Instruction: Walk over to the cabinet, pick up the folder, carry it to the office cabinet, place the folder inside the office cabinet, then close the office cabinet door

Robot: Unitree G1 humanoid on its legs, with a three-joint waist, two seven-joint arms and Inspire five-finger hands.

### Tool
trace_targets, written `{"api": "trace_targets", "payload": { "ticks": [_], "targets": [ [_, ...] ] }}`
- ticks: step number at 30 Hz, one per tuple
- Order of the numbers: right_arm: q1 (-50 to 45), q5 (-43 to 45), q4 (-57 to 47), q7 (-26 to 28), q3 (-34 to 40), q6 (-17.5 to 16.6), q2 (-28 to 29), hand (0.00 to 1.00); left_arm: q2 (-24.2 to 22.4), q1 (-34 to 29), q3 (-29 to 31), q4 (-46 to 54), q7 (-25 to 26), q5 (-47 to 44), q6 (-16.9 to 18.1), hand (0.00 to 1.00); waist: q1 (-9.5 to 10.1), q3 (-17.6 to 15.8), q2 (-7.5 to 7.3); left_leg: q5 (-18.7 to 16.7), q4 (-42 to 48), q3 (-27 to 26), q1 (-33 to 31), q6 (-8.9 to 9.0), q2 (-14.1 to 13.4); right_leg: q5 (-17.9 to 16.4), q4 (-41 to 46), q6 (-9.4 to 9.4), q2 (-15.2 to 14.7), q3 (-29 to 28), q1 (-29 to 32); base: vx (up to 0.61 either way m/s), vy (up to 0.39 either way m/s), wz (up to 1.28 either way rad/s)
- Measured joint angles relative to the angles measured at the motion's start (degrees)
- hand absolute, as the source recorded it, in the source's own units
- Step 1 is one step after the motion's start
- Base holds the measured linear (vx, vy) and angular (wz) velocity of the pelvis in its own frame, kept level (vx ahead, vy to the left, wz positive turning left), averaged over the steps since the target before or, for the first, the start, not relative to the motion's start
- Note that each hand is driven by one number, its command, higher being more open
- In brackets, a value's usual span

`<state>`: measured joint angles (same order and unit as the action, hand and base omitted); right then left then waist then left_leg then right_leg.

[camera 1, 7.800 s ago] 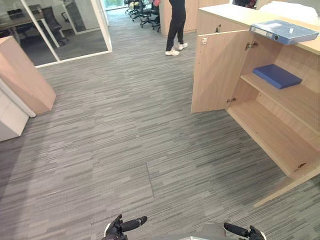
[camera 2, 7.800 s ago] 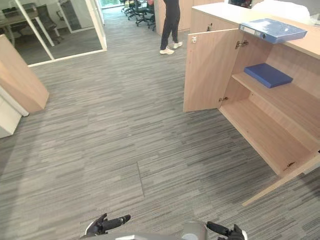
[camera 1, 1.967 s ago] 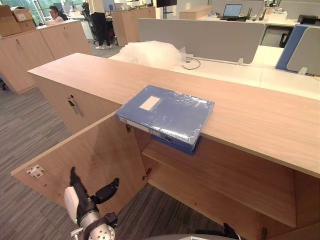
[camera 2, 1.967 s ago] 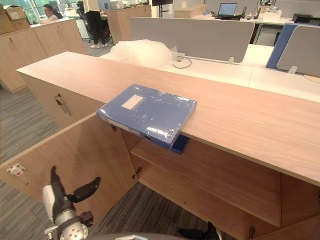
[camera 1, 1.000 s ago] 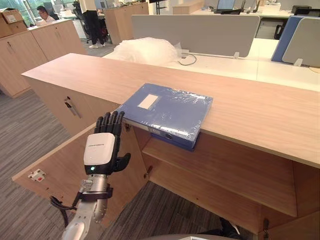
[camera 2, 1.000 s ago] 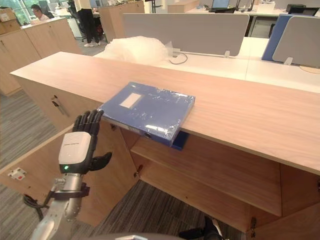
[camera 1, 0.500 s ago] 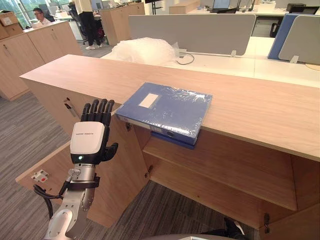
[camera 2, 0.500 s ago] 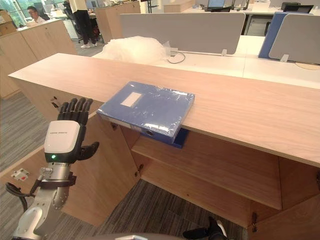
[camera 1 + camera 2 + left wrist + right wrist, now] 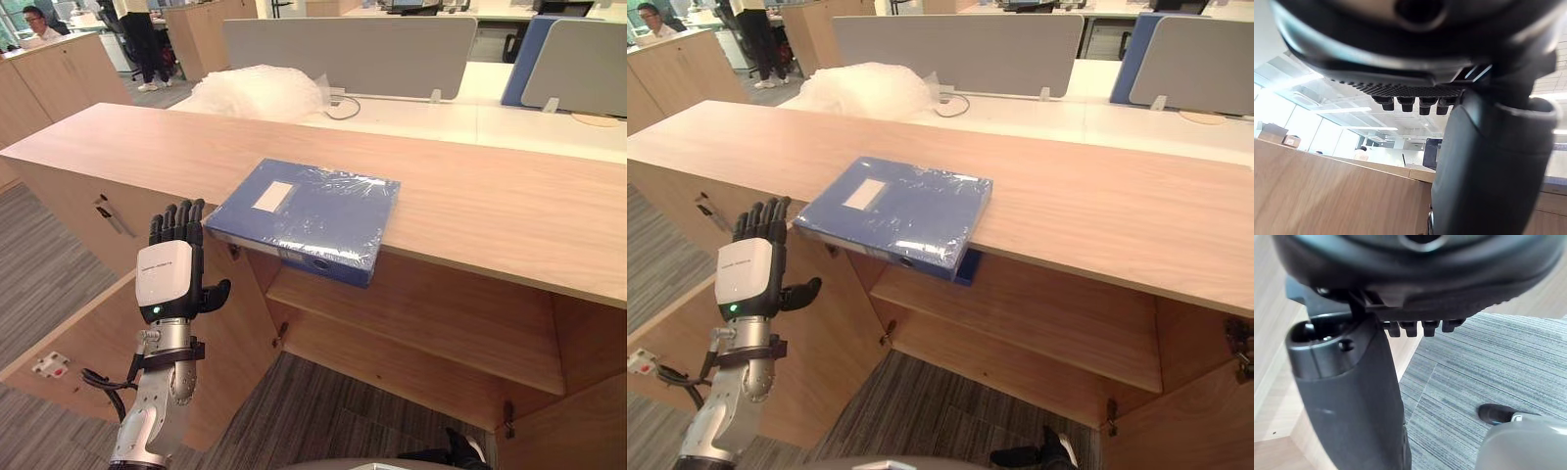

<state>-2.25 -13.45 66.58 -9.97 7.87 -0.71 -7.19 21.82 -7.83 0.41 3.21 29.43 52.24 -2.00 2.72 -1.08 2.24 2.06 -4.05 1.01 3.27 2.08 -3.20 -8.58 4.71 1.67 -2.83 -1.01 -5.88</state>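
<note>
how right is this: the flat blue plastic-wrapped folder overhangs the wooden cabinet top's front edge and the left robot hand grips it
Not the grip. In the left eye view the left robot hand is open beside the flat blue plastic-wrapped folder, apart from it. The folder overhangs the front edge of the wooden cabinet top.

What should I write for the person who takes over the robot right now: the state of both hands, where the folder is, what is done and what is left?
Left hand: open, fingers straight, held up beside the near left corner of the folder; it appears not to touch it.
Right hand: open, low above the carpet, holding nothing.
Folder: flat on the cabinet top, its front edge hanging over the open compartment. The door is wide open.
Done: the robot stands at the cabinet.
Left: grasp the folder, carry it, put it inside, close the door.
</note>
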Motion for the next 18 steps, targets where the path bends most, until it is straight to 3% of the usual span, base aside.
{"api": "trace_targets", "payload": {
  "ticks": [18],
  "targets": [
    [-2.1,0.0,-0.7,-0.3,1.8,0.5,-0.3,1.0,-0.5,7.7,-4.8,-3.5,0.1,-0.5,-0.7,1.0,-1.77,1.2,0.74,-0.1,0.0,-2.1,-0.2,-0.16,0.1,2.1,-1.1,0.81,-0.2,-4.4,1.9,-0.03,0.018,-0.12]
  ]
}}
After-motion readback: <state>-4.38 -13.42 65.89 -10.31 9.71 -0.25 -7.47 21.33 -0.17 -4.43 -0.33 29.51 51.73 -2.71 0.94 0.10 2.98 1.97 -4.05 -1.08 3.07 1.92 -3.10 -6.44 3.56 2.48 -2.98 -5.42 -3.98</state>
